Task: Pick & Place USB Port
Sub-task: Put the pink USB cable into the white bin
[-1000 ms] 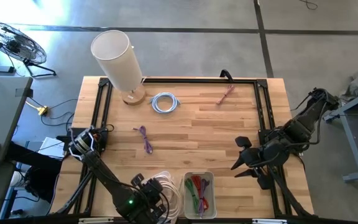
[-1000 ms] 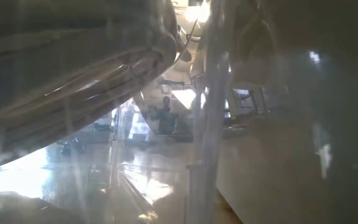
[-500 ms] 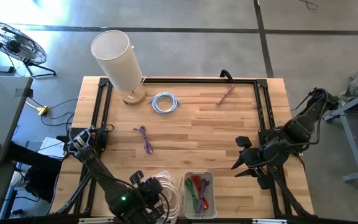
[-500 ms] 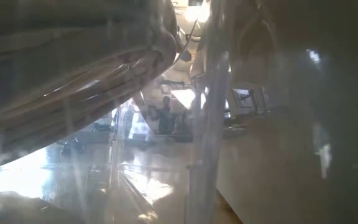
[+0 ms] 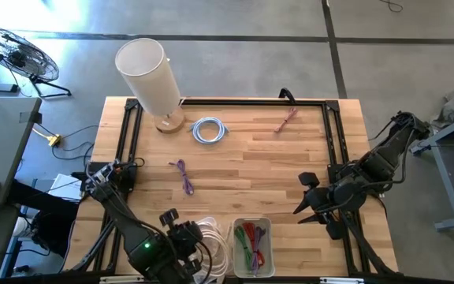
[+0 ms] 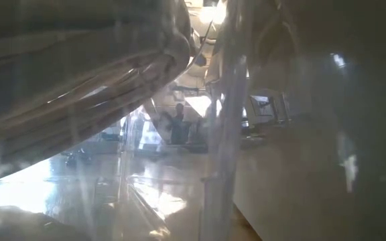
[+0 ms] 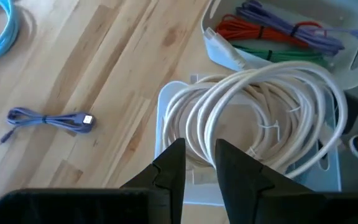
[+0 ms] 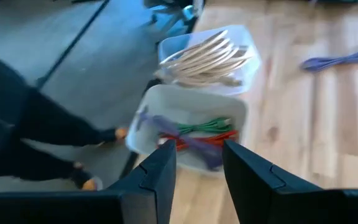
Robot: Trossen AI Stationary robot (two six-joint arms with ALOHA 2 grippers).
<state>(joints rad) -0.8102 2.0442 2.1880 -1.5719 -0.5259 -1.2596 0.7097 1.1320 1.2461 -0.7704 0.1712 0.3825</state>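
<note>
White cables [image 7: 260, 118] and colored cables [image 5: 251, 243] already lie in the bins. Three cables [image 5: 184, 175] wait on the table [image 5: 243, 181]. The left gripper [image 7: 197, 163] is narrow and empty, and the right gripper [image 8: 199, 155] is partly open and empty.

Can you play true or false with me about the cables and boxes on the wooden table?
1. The white coiled cable lies in a clear plastic box. True.
2. The light blue coiled cable is in the box with the red and green cables. False: it lies on the bare wooden table, near the tall white cylinder lamp.
3. The red cable, green cable and purple cable share one clear tray. True.
4. The left pincer holds the small purple bundled cable. False: that cable lies loose on the table, apart from the pincer.
5. The right pincer is empty. True.
</note>
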